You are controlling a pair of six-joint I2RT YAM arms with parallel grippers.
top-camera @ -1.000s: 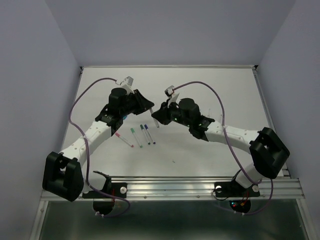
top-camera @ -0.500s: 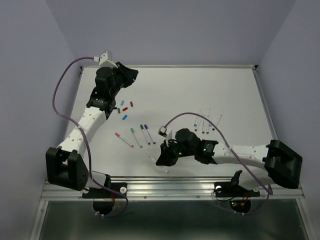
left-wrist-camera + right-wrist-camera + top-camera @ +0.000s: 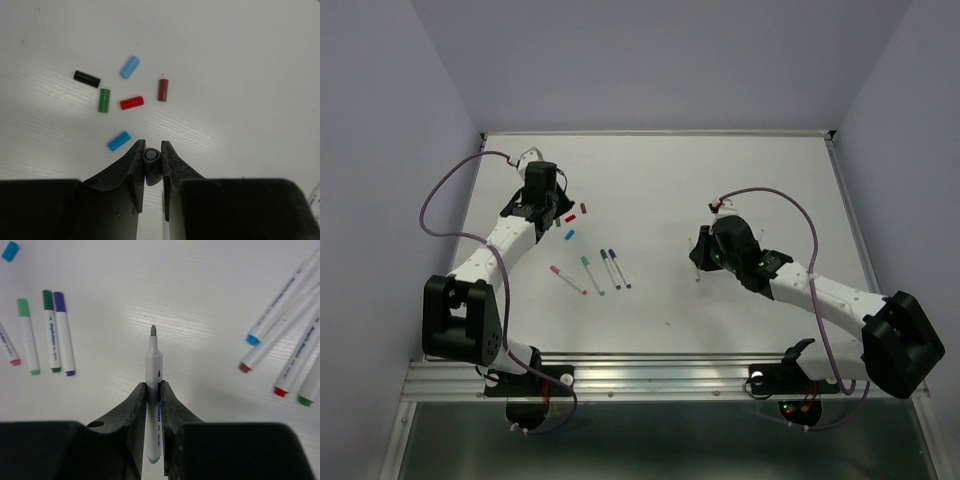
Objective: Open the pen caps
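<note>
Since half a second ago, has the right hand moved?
Yes. The right hand, gripping an uncapped pen, moved away from the near rail and rightward from the row of capped pens.

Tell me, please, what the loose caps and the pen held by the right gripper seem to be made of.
The loose caps: likely moulded plastic, solid opaque colours, soft sheen. The pen in the right gripper: smooth white plastic barrel with printed lettering; its grey tip looks like felt, though uncertain.
</note>
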